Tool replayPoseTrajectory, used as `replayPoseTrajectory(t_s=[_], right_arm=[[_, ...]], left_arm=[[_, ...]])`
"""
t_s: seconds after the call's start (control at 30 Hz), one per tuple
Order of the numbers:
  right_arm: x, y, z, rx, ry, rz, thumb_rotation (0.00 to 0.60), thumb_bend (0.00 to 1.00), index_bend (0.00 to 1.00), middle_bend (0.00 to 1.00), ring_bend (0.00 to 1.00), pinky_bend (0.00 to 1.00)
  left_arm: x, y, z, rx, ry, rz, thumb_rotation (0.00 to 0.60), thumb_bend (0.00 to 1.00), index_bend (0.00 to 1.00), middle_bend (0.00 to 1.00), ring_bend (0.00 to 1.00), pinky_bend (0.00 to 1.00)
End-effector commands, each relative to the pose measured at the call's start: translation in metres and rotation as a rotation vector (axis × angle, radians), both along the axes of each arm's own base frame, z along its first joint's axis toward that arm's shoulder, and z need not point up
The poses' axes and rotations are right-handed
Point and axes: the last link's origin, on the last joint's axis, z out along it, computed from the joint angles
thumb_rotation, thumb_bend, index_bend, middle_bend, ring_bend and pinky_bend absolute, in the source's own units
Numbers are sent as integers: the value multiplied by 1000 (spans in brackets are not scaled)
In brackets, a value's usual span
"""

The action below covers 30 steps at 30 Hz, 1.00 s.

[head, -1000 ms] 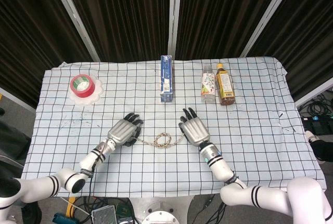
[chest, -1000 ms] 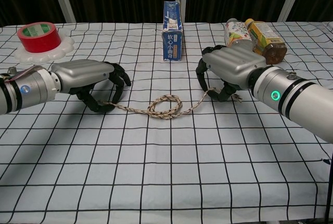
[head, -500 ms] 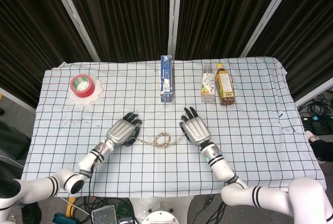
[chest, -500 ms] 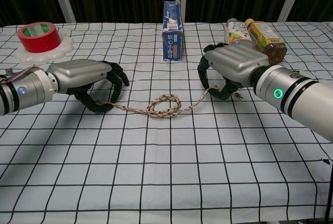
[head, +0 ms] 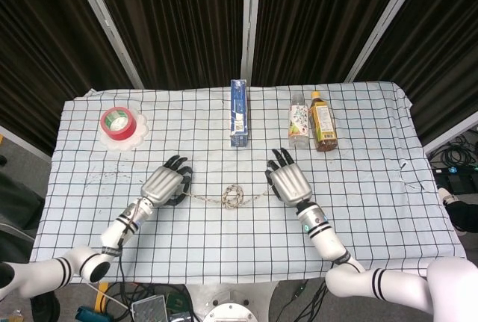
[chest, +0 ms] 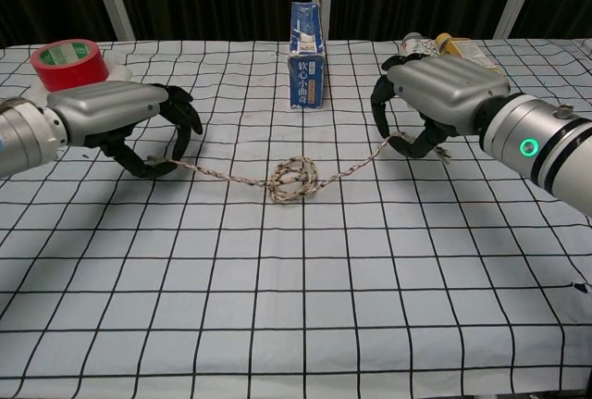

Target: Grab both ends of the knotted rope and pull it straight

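Knotted rope (chest: 292, 178): held at both ends, loop not yet pulled out.

It lies on the checked tablecloth (chest: 305, 306), long axis running left to right in front of the blue carton (chest: 306, 68). Left hand (chest: 120, 121) grips one end, right hand (chest: 427, 103) grips the other, fingers curled around the strands. The knot sits about midway between them, so further straightening calls for outward travel along that same line.

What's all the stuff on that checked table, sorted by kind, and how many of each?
Rope: 1
Bottles: 2
Blue carton: 1
Red tape roll: 1
White plate under the tape: 1
Total: 6
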Motion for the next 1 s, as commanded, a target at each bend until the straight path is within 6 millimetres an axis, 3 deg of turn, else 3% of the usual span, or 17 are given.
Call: replayPoseTrajectory(t_s=[0.03, 0.5, 1.0], right_arm=[[-8, 1, 14, -25, -9, -13, 600, 510, 737, 271, 37, 33], [-62, 8, 66, -112, 1, -118, 600, 510, 736, 269, 37, 33], [-118, 14, 90, -159, 49, -241, 600, 510, 735, 267, 37, 33]], left_arm=[[-7, -3, 10, 19, -3, 4, 600, 498, 687, 236, 40, 0], [-49, -23, 36, 69, 11, 54, 600, 498, 687, 236, 40, 0], [-67, -29, 40, 86, 24, 79, 600, 497, 687, 236, 40, 0]])
